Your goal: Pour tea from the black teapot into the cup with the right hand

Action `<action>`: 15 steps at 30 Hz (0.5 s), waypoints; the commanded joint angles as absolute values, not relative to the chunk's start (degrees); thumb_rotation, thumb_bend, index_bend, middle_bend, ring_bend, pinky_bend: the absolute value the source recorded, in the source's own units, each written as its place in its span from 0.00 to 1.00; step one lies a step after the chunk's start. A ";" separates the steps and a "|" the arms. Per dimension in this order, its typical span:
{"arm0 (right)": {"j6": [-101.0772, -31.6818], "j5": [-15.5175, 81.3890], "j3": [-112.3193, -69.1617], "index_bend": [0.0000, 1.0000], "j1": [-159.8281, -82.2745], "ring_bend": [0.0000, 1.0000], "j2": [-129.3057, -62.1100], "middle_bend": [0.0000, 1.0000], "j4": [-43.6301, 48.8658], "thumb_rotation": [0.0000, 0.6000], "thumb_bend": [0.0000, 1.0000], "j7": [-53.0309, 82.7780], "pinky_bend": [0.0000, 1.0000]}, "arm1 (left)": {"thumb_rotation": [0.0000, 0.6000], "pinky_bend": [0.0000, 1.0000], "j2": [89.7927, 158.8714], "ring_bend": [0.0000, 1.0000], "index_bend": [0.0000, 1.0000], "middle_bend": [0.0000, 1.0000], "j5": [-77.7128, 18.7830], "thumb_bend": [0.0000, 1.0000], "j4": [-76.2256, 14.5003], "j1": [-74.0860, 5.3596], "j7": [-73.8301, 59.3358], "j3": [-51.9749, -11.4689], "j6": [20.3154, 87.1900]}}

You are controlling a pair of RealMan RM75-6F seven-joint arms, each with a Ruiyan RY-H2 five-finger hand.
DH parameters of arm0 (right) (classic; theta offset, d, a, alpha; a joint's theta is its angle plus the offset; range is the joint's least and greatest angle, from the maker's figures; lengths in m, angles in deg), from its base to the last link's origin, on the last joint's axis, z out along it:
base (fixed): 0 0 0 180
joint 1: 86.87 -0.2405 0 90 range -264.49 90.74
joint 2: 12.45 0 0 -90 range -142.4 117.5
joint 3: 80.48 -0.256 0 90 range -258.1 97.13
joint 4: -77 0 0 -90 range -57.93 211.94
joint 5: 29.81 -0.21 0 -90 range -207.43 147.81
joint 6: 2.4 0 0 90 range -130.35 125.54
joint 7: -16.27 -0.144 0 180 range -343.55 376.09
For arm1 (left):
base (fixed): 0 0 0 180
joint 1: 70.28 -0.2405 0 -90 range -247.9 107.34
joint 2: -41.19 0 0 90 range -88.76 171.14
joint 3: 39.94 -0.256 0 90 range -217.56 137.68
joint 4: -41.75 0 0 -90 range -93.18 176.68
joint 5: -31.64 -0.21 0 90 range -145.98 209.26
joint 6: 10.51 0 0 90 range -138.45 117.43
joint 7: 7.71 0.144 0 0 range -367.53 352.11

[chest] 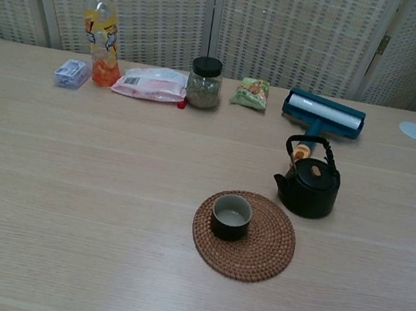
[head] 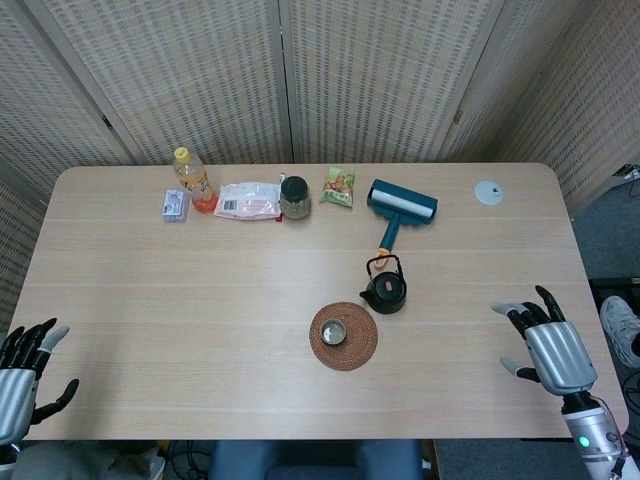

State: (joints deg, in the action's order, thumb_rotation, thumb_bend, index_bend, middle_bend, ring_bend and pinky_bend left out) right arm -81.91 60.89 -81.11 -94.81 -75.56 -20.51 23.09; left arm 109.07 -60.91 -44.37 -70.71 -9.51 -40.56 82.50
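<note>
Right hand (head: pixel 545 345) hovers over the table's (head: pixel 150 300) right front corner with its fingers spread apart and nothing in them, well apart from the black teapot (head: pixel 385 288). Left hand (head: pixel 20 375) hovers over the left front corner, fingers likewise apart and empty; neither hand shows in the chest view.

The teapot stands upright a little right of the table's middle, its bail handle raised and its spout turned toward the left. Just beside it, toward the front edge and slightly left, lies a round woven coaster (head: pixel 344 336), and the cup (head: pixel 333 331) stands upright on the coaster's left half. Teapot and coaster sit close, and the chest view shows a narrow gap between them.

Behind the teapot, a teal lint roller (head: pixel 400 208) lies with its handle pointing toward the pot. Along the back edge, from left to right, sit a small packet (head: pixel 176 204), an orange drink bottle (head: pixel 192 180), a pink pouch (head: pixel 248 200), a dark-lidded jar (head: pixel 294 197) and a green snack bag (head: pixel 338 186). A small white disc (head: pixel 488 192) lies near the back right corner.
</note>
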 commanded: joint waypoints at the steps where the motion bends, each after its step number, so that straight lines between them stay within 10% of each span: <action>1: -81.23 60.45 -81.23 0.27 -95.26 0.27 -75.40 0.30 -20.92 1.00 0.01 23.81 0.21 | 1.00 0.03 109.01 0.09 0.15 0.07 -60.85 0.29 -44.40 -70.75 -9.54 -40.55 82.53; 6: -81.21 60.18 -81.42 0.27 -95.44 0.27 -75.69 0.30 -20.73 1.00 0.02 24.33 0.43 | 1.00 0.03 108.87 0.09 0.15 0.07 -60.85 0.29 -44.42 -70.77 -9.62 -40.53 82.54; 15: -81.62 60.41 -81.46 0.27 -95.52 0.27 -75.89 0.30 -20.28 1.00 0.02 24.06 0.44 | 1.00 0.03 109.07 0.09 0.15 0.07 -60.95 0.29 -44.37 -70.64 -9.56 -40.64 82.20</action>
